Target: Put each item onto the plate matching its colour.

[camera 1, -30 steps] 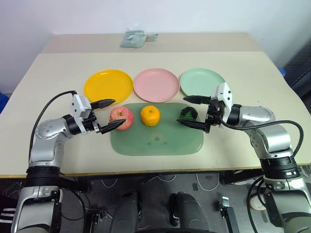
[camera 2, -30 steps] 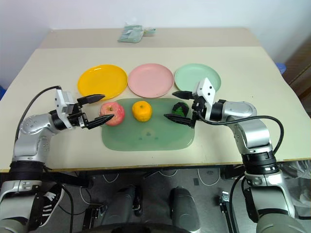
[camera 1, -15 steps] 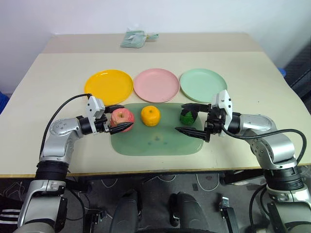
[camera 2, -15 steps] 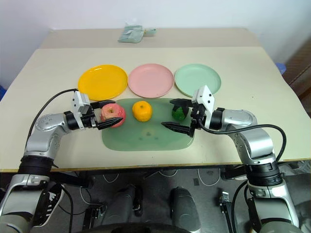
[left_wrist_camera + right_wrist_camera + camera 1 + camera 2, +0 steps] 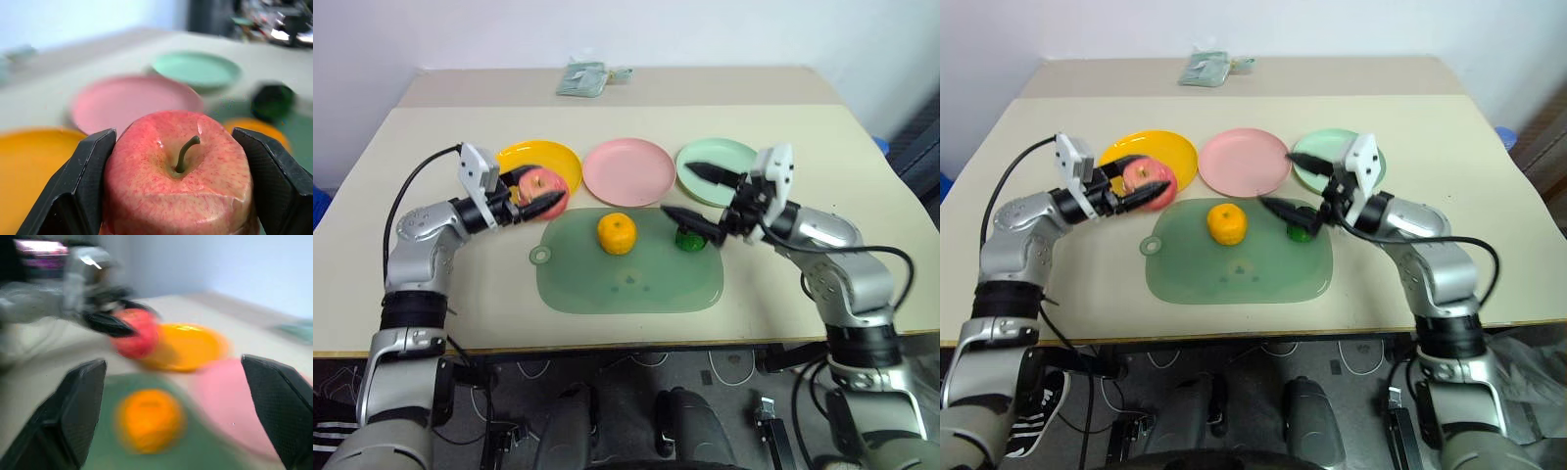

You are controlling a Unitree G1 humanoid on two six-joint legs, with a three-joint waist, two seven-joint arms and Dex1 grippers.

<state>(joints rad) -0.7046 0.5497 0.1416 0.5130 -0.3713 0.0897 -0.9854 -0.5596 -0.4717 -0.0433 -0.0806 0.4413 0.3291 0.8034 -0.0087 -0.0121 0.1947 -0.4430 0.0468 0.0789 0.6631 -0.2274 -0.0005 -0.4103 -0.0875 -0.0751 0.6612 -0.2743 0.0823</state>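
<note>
Around: I see a green mat (image 5: 626, 279) in front of three plates, with a folded cloth (image 5: 582, 78) at the far edge.
Surface: beige surface (image 5: 401, 196), pale wall behind.
Apple: my left end effector (image 5: 540, 201) is clenched on the apple (image 5: 540, 184), held above the yellow plate (image 5: 563, 160).
Orange: I see the orange (image 5: 617, 233) on the mat.
Green vegetable: the green vegetable (image 5: 690, 238) sits on the mat, just under my right end effector (image 5: 698, 194), fingers spread wide, grasping nothing.
Plates: pink plate (image 5: 628, 171) in the middle, mint plate (image 5: 705, 186) beside it.
</note>
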